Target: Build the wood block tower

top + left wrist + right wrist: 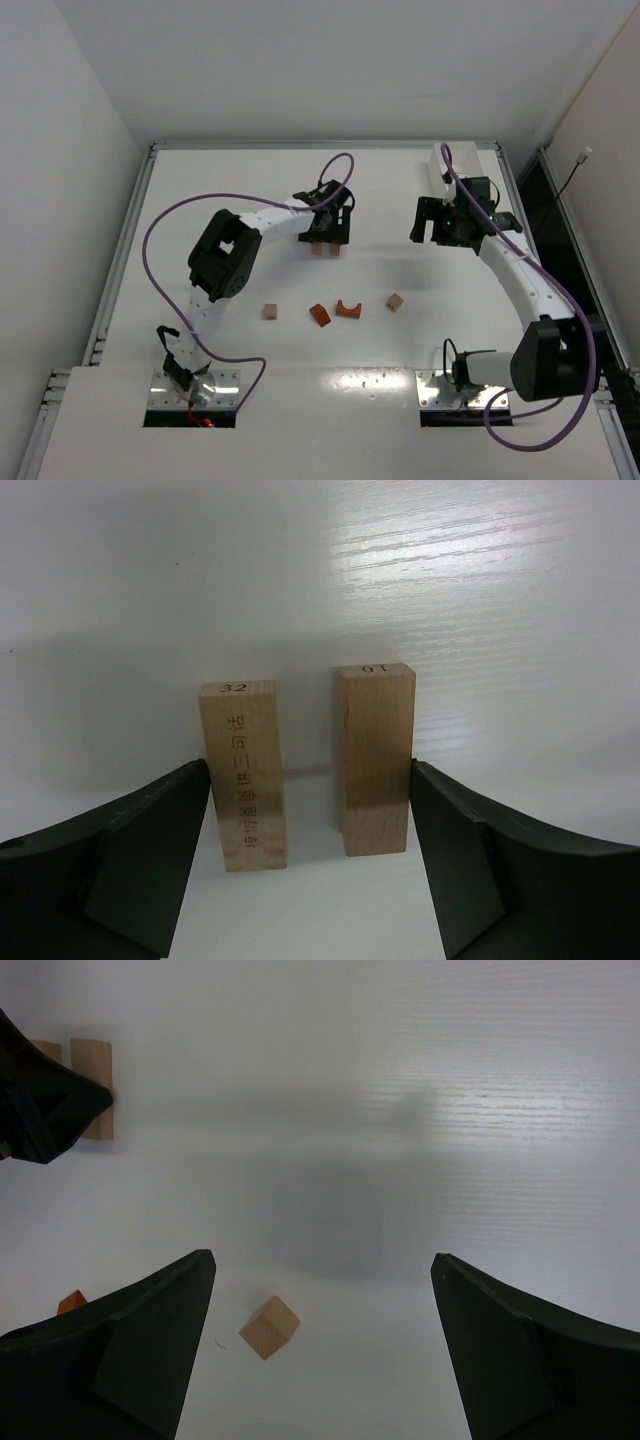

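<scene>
Two pale tan bars stand upright side by side (242, 775) (375, 760) with a gap between them; in the top view they are at the table's middle back (323, 250). My left gripper (324, 240) (310, 780) is open and straddles both bars, one finger close against each outer face. My right gripper (428, 236) (322, 1260) is open and empty above bare table. A tan cube (396, 301) (268, 1327) lies below it, nearer its left finger. An orange arch (348, 309), an orange wedge (319, 315) (70, 1302) and a second tan cube (269, 312) lie loose in a row.
A white tray (438, 165) stands at the back right, behind the right arm. In the right wrist view the left gripper (40, 1110) and the two bars (92, 1088) show at the upper left. Purple cables loop over both arms.
</scene>
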{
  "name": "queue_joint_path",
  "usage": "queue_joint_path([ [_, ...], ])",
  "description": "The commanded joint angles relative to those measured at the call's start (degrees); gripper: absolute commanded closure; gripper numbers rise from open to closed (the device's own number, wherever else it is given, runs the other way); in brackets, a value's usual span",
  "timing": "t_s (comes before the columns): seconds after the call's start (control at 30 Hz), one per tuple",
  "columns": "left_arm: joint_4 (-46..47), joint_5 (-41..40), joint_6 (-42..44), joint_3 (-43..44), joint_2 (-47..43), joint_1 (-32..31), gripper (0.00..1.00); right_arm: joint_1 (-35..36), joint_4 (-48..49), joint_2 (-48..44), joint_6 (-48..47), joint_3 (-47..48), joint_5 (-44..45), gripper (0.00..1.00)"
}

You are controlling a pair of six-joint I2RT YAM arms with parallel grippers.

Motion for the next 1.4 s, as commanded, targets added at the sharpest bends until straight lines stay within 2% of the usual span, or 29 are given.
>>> queue_joint_path([
  [0.0, -1.9, 0.8, -1.1, -1.6, -1.2, -0.9, 0.24, -0.2, 1.6, -0.8, 0.9, 1.0, -0.6, 0.14],
  [0.1, -1.9, 1.4, -1.1, -1.6, -1.2, -0.9, 0.33, -0.2, 1.6, -0.8, 0.9, 1.0, -0.6, 0.14],
  [0.23, -1.9, 1.9, -1.1, -0.9, -0.6, -1.4, 0.34, -0.2, 1.6, -1.3, 0.9, 1.0, -0.6, 0.14],
  [0.6, -1.3, 3.5, -0.6, 1.3, 0.9, -1.4, 0.48, -0.7, 1.6, -1.3, 0.9, 0.5, -0.6, 0.14],
  [0.9, -0.8, 4.1, 0.0, 3.2, 2.5, -1.4, 0.8, -0.7, 1.6, -1.3, 0.9, 0.0, -1.1, 0.14],
  [1.07, -2.5, -0.5, -2.1, 3.3, 2.0, -1.4, 1.0, -0.7, 1.6, -1.3, 0.9, 0.0, -1.1, 0.14],
  [1.37, -4.1, -6.5, -6.2, 2.1, 1.5, -1.4, 1.0, -0.7, 1.0, -1.8, 0.9, 0.0, -1.1, 0.14],
])
